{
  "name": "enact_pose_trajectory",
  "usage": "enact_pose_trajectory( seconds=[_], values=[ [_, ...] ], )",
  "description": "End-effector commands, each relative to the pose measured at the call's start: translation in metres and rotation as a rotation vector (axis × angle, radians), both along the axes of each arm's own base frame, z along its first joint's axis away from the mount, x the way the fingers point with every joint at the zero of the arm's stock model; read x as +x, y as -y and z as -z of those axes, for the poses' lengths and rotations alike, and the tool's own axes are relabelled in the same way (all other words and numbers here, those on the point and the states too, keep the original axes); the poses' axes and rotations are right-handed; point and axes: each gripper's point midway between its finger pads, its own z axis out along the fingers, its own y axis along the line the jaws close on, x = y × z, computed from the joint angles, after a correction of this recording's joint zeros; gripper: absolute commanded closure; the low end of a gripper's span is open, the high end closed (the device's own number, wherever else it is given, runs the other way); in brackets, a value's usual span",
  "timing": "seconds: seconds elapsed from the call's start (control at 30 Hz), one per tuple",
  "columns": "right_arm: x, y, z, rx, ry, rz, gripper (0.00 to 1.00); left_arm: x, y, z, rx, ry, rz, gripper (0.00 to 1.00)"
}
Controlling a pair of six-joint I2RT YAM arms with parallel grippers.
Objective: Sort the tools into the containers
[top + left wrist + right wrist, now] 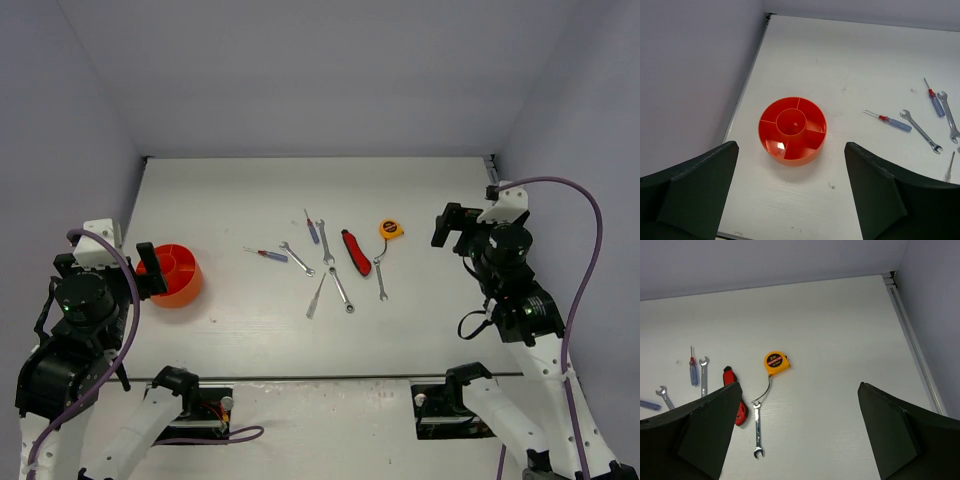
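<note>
The container, a round orange-red tub (177, 277) with a centre well and divided compartments, stands at the left with nothing in it (792, 131). My left gripper (150, 270) hovers open just left of the tub, which lies ahead of the wide-apart fingers (700, 190). The tools lie mid-table: two blue-and-red screwdrivers (270, 254) (312, 228), several silver wrenches (297, 259), a red-and-black knife (355, 251) and a yellow tape measure (391, 229). My right gripper (441, 228) hangs open to the right of the tape measure (776, 362), holding nothing. A wrench (757, 432) lies just ahead of it.
Grey walls close the table at the back and at both sides. A metal rail (912, 340) runs along the right edge. The arm bases and purple cables (580, 280) sit at the near edge.
</note>
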Motion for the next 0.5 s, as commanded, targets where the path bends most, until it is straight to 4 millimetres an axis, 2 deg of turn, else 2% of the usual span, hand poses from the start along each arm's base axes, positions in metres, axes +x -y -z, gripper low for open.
enact_pose_trajectory(
  seconds=[0.0, 0.13, 0.23, 0.37, 0.47],
  values=[
    [0.011, -0.002, -0.022, -0.002, 0.054, -0.004, 0.0, 0.009, 0.002, -0.006, -0.011, 0.016, -0.011, 0.16],
    [0.021, -0.021, -0.004, -0.019, -0.009, -0.11, 0.0, 0.012, 0.006, -0.007, -0.024, 0.011, 0.001, 0.16],
    [0.034, -0.037, 0.018, -0.009, -0.088, -0.178, 0.0, 0.014, 0.012, -0.006, -0.047, 0.0, 0.023, 0.16],
    [0.059, -0.071, 0.071, 0.011, -0.287, -0.291, 0.0, 0.019, 0.032, -0.008, -0.098, -0.016, 0.113, 0.16],
    [0.072, -0.101, 0.104, -0.004, -0.407, -0.343, 0.0, 0.022, 0.045, -0.008, -0.135, -0.043, 0.169, 0.16]
  ],
)
